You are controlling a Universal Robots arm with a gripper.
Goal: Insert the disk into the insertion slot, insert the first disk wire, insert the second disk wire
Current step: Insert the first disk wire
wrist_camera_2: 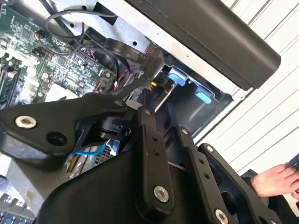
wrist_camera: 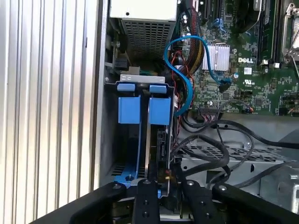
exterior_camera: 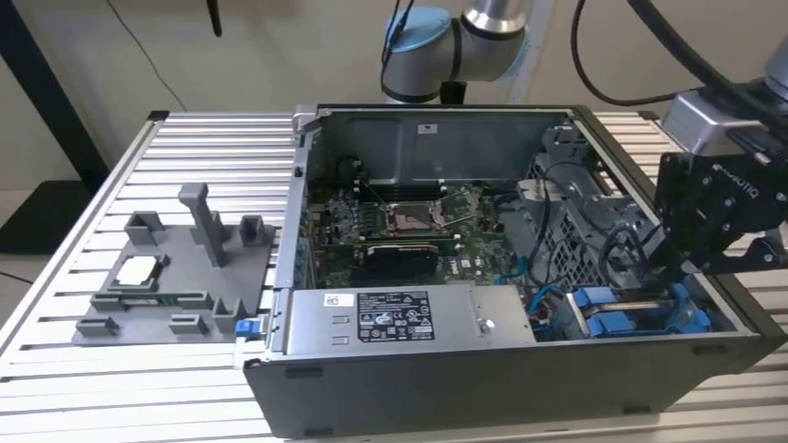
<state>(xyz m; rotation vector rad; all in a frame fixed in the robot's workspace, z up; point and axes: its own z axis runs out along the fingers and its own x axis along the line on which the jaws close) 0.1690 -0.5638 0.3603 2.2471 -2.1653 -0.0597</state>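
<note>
At the exterior view's left, a grey moulded fixture (exterior_camera: 173, 277) lay on the slatted table (exterior_camera: 111, 401), well apart from anything the arm was working on. Next to it stood the open computer case (exterior_camera: 468, 392), with the green motherboard (exterior_camera: 474, 208) on its floor and the boxy power supply (exterior_camera: 493, 318) along the near wall. A blue cable (wrist_camera: 187, 70) looped up from the board towards the drive corner.

Further towards the exterior view's right, in the near corner of the case, was the insertion slot (wrist_camera: 135, 78). The disk (wrist_camera: 160, 112) already sat down inside it on edge, its blue frame uppermost, on the side nearer the motherboard. Just beside it, on the side nearer the case wall, was an empty blue bracket (wrist_camera: 128, 109).

The black gripper (exterior_camera: 674, 272) reached down into that corner, its tip right at the disk's exposed end among the dark wires. It was part open, but from where I stood I could not tell whether it gripped anything. In the second wrist view a person's hand (wrist_camera_2: 275, 179) rested outside the case, over the table slats.
</note>
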